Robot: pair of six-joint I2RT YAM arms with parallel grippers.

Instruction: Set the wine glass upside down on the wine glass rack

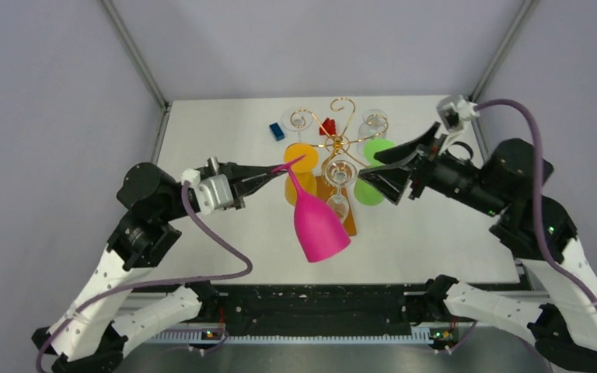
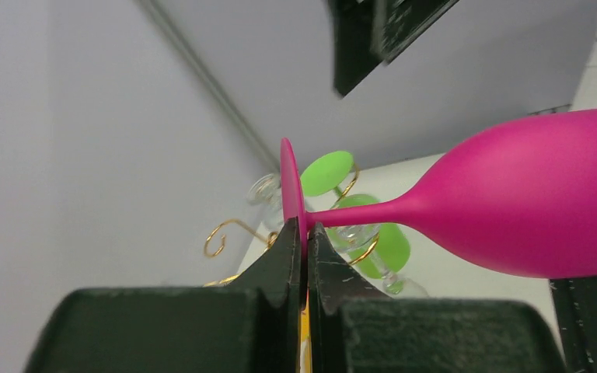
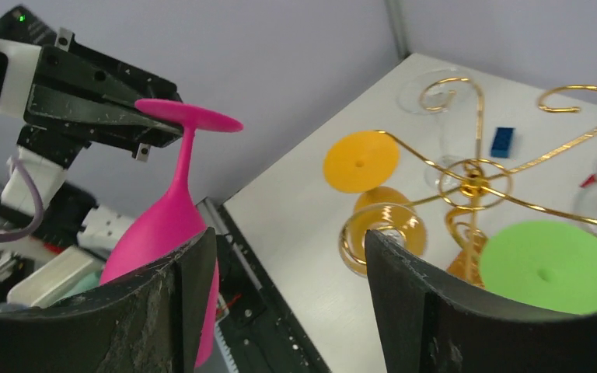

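One pink wine glass (image 1: 320, 227) hangs bowl-down beside the wine glass rack (image 1: 342, 141), my left gripper (image 1: 281, 169) clamped on its foot; right gripper (image 1: 369, 167) stands apart. I judge it light and slippery, and the stem a safer hold.

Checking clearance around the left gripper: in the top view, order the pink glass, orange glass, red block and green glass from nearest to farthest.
1. pink glass, its foot pinched in the left gripper.
2. orange glass, just right of it, on the rack's left side.
3. red block, farther back, behind the rack.
4. green glass, on the rack's right side.
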